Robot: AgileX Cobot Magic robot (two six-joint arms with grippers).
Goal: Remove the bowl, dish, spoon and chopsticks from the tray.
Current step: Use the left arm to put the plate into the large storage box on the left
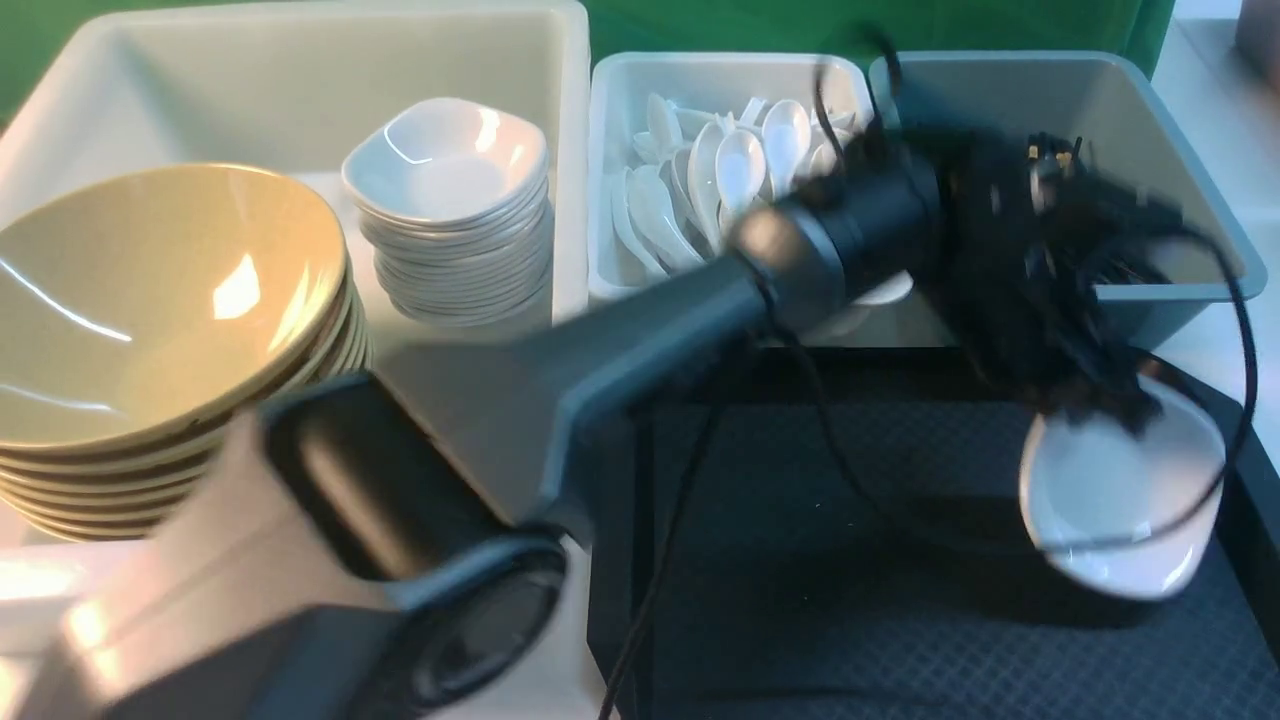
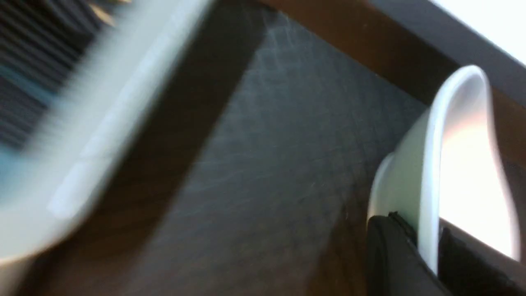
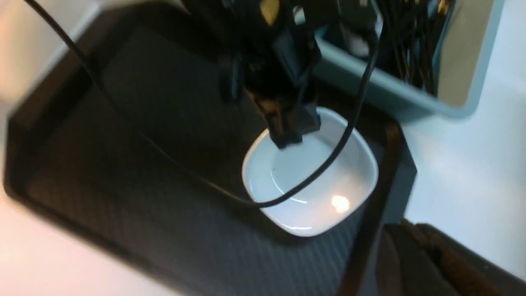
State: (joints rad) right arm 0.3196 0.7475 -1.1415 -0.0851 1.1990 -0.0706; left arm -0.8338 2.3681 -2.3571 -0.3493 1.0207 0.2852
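A small white dish (image 1: pixel 1110 500) (image 3: pixel 312 185) is on the right side of the black tray (image 1: pixel 800 560) (image 3: pixel 144 123). My left gripper (image 1: pixel 1090 410) (image 2: pixel 429 246) (image 3: pixel 291 131) reaches across from the left and is shut on the dish's far rim, one finger inside and one outside. In the left wrist view the dish (image 2: pixel 415 164) rises edge-on from the jaws over the tray (image 2: pixel 267 144). Whether the dish still rests on the tray I cannot tell. My right gripper (image 3: pixel 407 232) is shut and empty, over the white table beside the tray's right edge. Nothing else lies on the tray.
A big white tub (image 1: pixel 300 60) at the left holds a stack of olive-yellow bowls (image 1: pixel 150 290) and a stack of white dishes (image 1: pixel 450 170). A white bin holds several spoons (image 1: pixel 720 170). The grey-blue bin (image 1: pixel 1180 150) behind the tray holds black chopsticks (image 3: pixel 411 41).
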